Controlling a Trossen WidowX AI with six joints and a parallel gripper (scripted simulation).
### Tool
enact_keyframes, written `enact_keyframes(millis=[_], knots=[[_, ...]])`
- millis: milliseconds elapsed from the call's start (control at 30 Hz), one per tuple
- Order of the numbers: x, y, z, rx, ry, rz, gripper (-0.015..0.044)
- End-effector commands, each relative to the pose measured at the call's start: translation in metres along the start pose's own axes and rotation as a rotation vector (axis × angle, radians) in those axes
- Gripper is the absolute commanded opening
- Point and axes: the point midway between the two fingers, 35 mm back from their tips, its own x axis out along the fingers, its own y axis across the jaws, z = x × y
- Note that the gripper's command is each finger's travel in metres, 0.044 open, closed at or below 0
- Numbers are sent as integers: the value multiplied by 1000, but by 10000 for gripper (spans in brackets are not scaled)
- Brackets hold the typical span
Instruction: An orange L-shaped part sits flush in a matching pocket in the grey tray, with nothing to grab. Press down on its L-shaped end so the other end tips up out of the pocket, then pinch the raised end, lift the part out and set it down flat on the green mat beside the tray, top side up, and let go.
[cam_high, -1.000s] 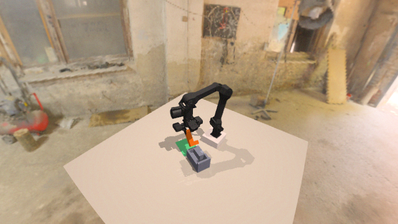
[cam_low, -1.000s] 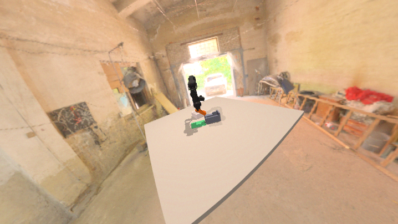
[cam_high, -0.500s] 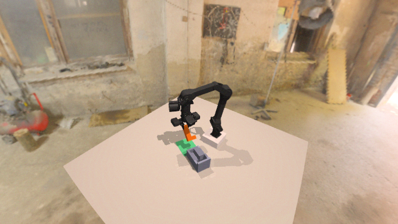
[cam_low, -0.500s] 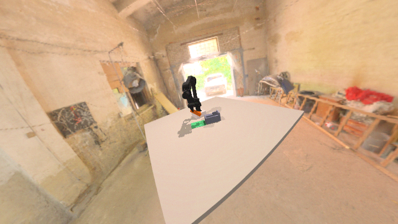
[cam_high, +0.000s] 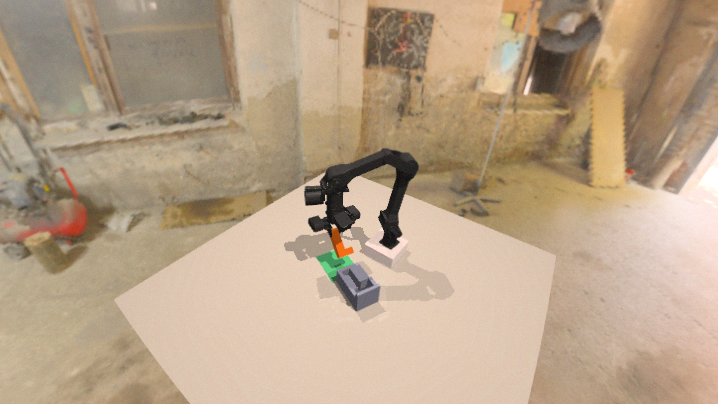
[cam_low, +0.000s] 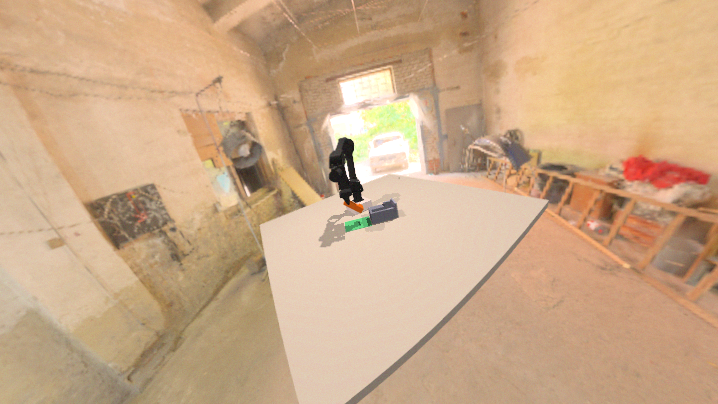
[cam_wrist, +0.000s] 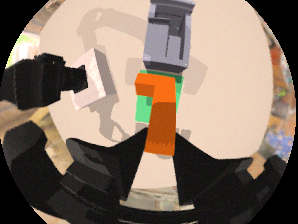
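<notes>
My gripper (cam_high: 333, 232) (cam_low: 347, 203) (cam_wrist: 159, 132) is shut on the plain end of the orange L-shaped part (cam_high: 341, 246) (cam_low: 354, 206) (cam_wrist: 164, 120). The part hangs in the air, tilted, with its L-shaped end lower and toward the tray. It is over or near the green mat (cam_high: 327, 264) (cam_low: 351, 228) (cam_wrist: 142, 112), which lies flat on the table; the exact height is hard to tell. The grey tray (cam_high: 368, 299) (cam_low: 384, 216) (cam_wrist: 165, 64) stands at the mat's end, its pocket empty of the part.
The arm's pale base block (cam_high: 391, 260) (cam_wrist: 91, 92) stands on the table (cam_high: 281, 341) (cam_low: 361, 296) on the other side of the mat and tray from the top view. The tray's walls and raised inner block stand above the mat.
</notes>
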Motion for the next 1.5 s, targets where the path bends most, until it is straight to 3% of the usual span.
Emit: enact_keyframes(millis=[0,1467], knots=[[7,0,-1,-4,3,3,0],[65,1,-1,-4,3,3,0]])
